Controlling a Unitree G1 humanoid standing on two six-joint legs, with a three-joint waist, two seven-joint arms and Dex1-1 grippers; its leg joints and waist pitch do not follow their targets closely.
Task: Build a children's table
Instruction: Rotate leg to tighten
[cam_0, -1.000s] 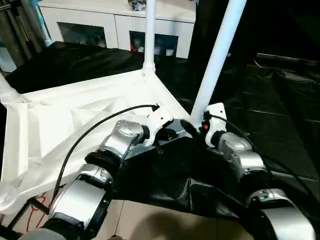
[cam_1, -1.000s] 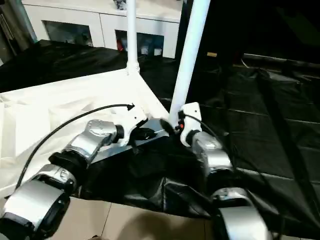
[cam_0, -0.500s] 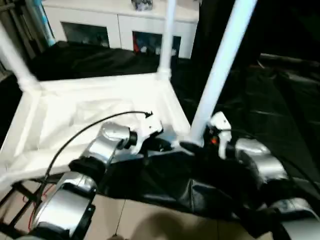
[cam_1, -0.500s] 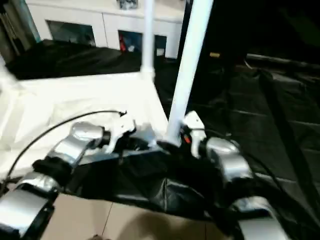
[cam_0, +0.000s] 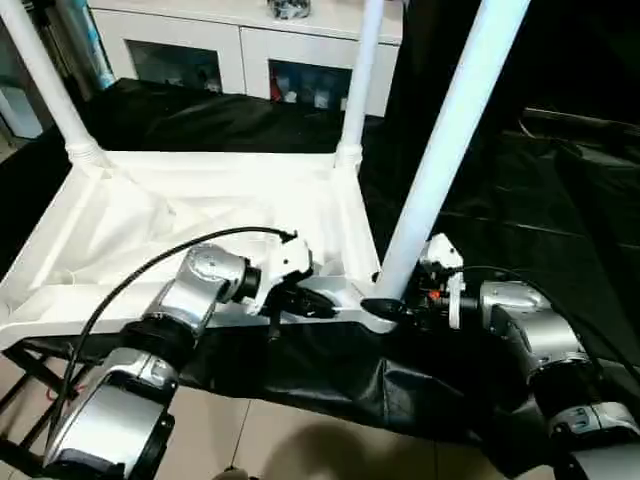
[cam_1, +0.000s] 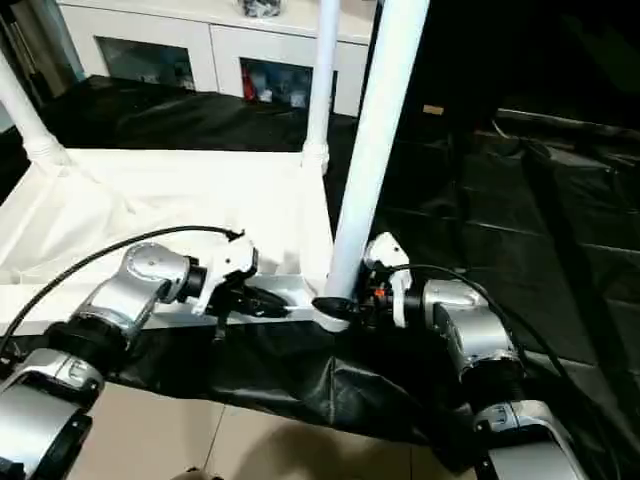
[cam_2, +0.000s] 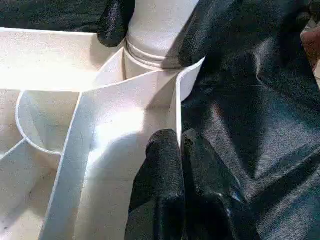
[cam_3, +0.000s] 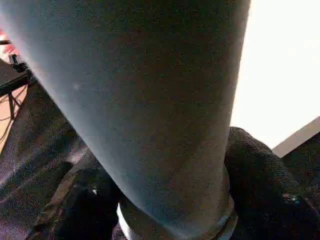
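Note:
The children's table lies upside down, its white ribbed top (cam_0: 200, 205) facing up. Three white legs stand in corner sockets: far left (cam_0: 45, 85), far right (cam_0: 358, 90) and near right (cam_0: 440, 160). My left gripper (cam_0: 318, 308) is shut on the thin near rim wall of the top (cam_2: 177, 107), just beside the near right socket. My right gripper (cam_0: 385, 305) has one black finger on each side of the near right leg's base (cam_3: 165, 125), pressing against it.
A white cabinet (cam_0: 250, 40) with glass-fronted compartments stands at the back. Black sheeting (cam_0: 530, 200) covers the ground under and to the right of the table. Tan floor tiles (cam_0: 290, 440) show at the near edge, and a black frame (cam_0: 30, 370) at the lower left.
The table has turned, and my grippers have moved with it. My right gripper's fingers have drawn in around the near right leg's base. My left gripper keeps its hold on the rim.

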